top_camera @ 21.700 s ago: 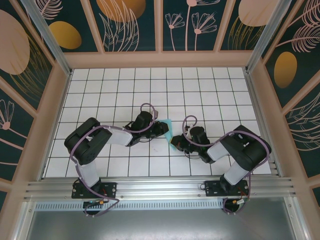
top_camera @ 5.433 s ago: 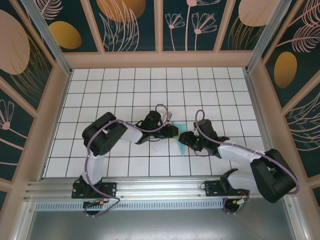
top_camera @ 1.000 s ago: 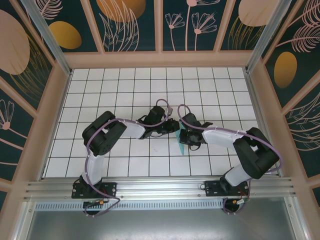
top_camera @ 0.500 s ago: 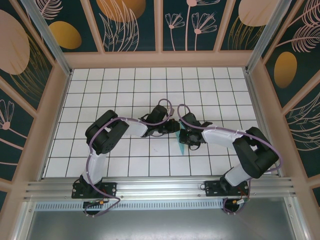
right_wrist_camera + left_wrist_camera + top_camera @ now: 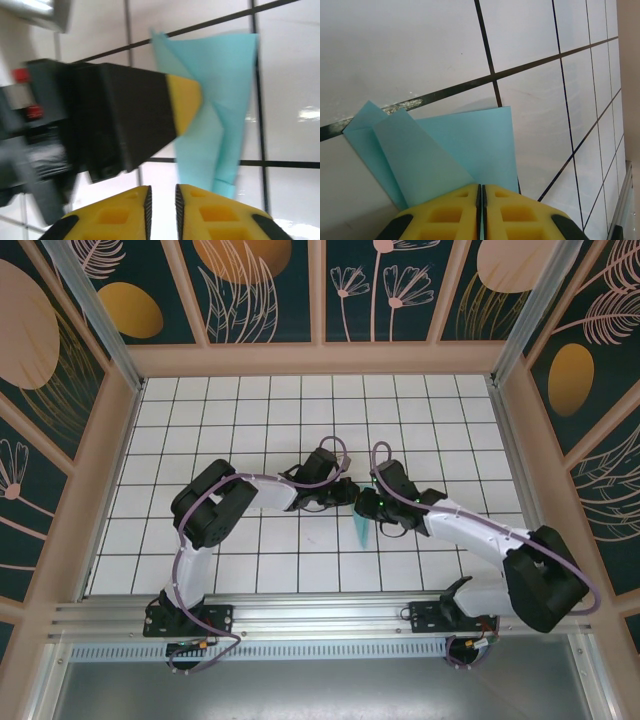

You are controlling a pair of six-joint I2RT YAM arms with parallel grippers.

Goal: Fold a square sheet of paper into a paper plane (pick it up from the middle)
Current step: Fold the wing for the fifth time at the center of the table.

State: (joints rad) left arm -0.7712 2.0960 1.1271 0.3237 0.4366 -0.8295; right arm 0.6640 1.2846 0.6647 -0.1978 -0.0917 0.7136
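left end effector [image 5: 481,189]: pads pressed together on folded turquoise paper [image 5: 455,145] | white tiled table [image 5: 420,45] beneath

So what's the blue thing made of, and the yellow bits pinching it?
The blue sheet looks like thin matte paper: sharp creases, flat folded flaps. The yellow pads on the left claw look like soft foam or rubber, moulded with square pockets; which one is hard to tell.

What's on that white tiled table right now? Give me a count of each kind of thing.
Robot arms: 2, the left arm and the right arm
Folded blue paper: 1
Total: 3
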